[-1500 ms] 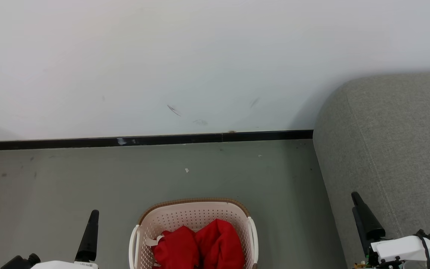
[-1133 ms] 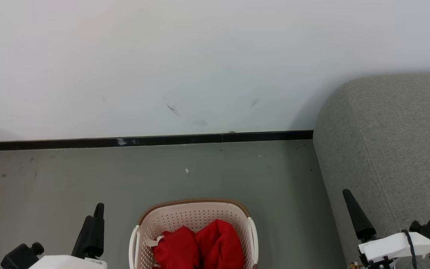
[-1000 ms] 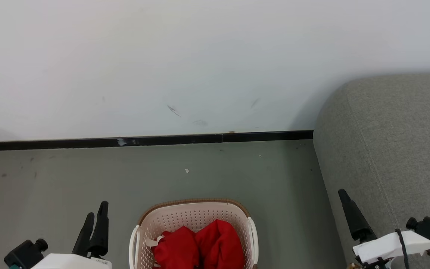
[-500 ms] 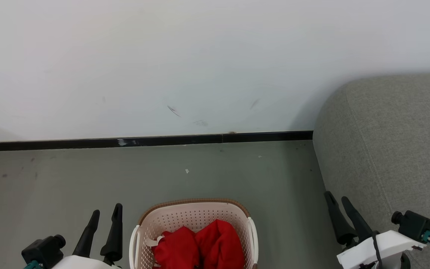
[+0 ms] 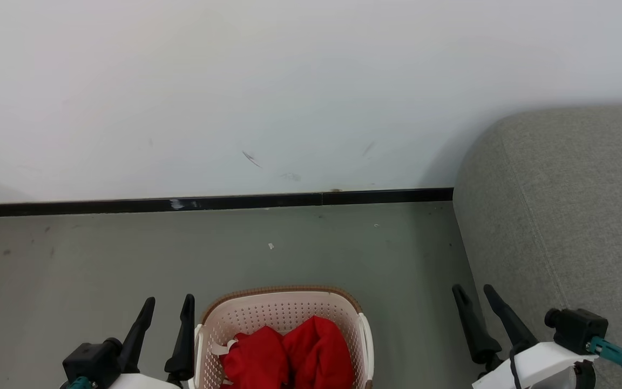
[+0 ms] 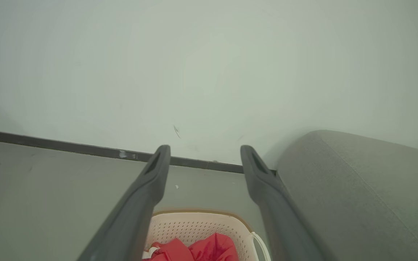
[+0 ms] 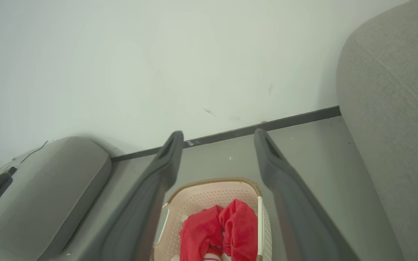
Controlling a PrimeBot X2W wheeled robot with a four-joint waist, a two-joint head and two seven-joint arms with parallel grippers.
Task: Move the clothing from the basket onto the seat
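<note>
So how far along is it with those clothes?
Nothing looks done yet: the red clothes lie in the basket. Nothing is in hand: the left gripper, beside the basket, and the right gripper, by the sofa, are both open. Everything is left: grabbing the clothes and putting them on the sofa.

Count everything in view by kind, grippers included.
red garments: 2
basket: 1
grey sofa: 1
grey cushioned piece: 1
left gripper and right gripper: 2
Total: 7

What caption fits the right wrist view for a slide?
Open right gripper frames the laundry basket of red clothing on the floor, grey sofa alongside.
</note>
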